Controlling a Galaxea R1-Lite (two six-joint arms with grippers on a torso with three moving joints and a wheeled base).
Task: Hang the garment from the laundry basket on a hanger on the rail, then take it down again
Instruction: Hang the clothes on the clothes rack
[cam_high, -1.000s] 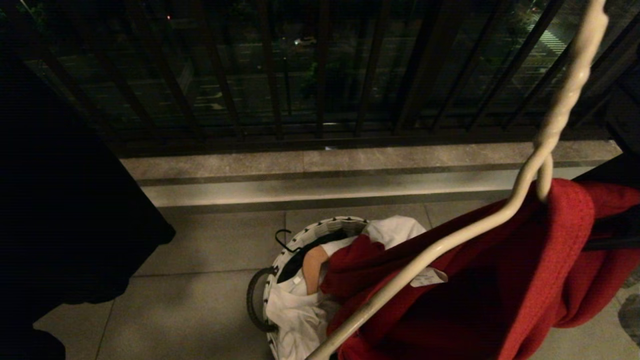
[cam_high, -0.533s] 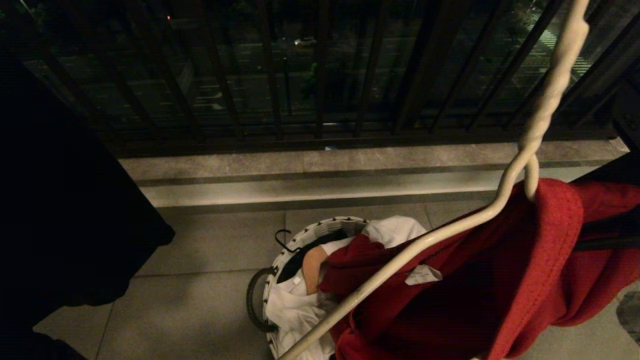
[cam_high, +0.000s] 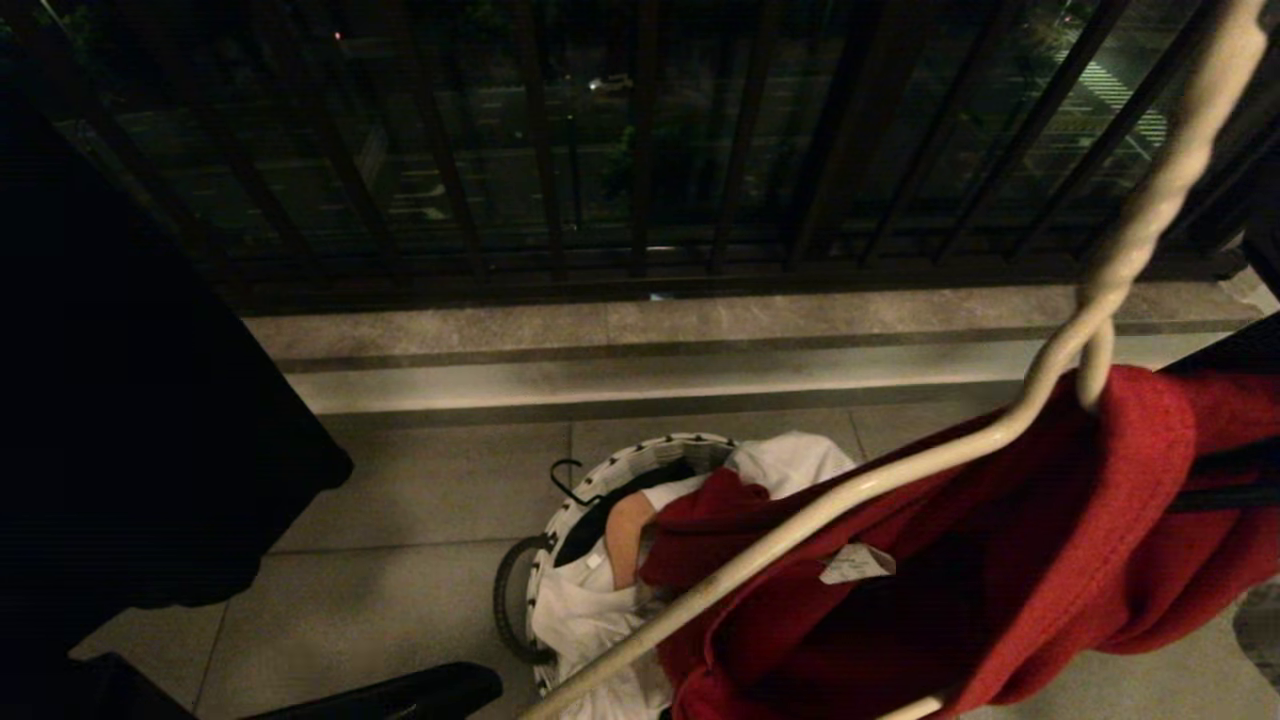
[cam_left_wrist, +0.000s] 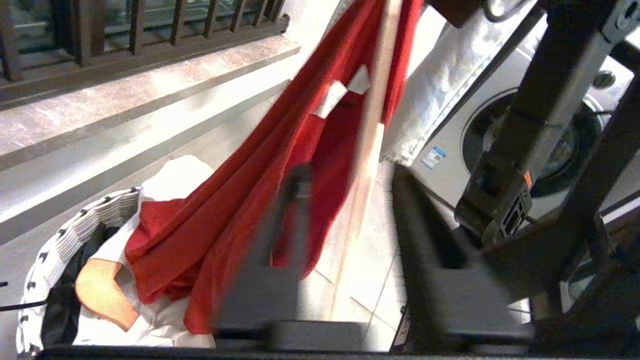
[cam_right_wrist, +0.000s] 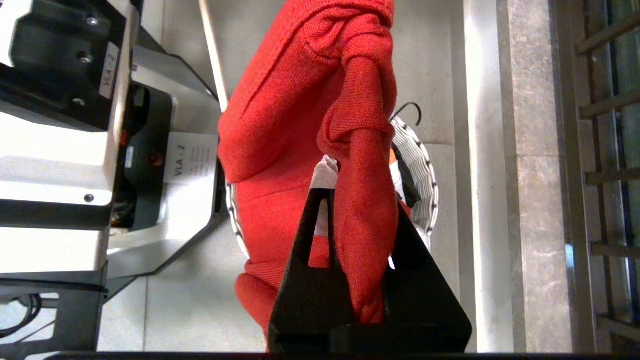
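One red T-shirt (cam_high: 1000, 540) hangs bunched on one white wire hanger (cam_high: 1050, 360), up above the single laundry basket (cam_high: 600, 480) with its lower end trailing onto the basket's white laundry (cam_high: 590, 620). The right gripper (cam_right_wrist: 367, 210) is clamped on a twisted fold of the shirt. The left gripper (cam_left_wrist: 350, 190), beside the hanger's arm, looks parted and empty, though motion blur makes that uncertain. One washing machine (cam_left_wrist: 550, 145) stands behind.

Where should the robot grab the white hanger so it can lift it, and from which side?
Probably the hanger by its twisted neck, just above the red T-shirt: that part is bare and stiff. Come from the railing side, away from the cloth; the lower wire runs into the shirt.
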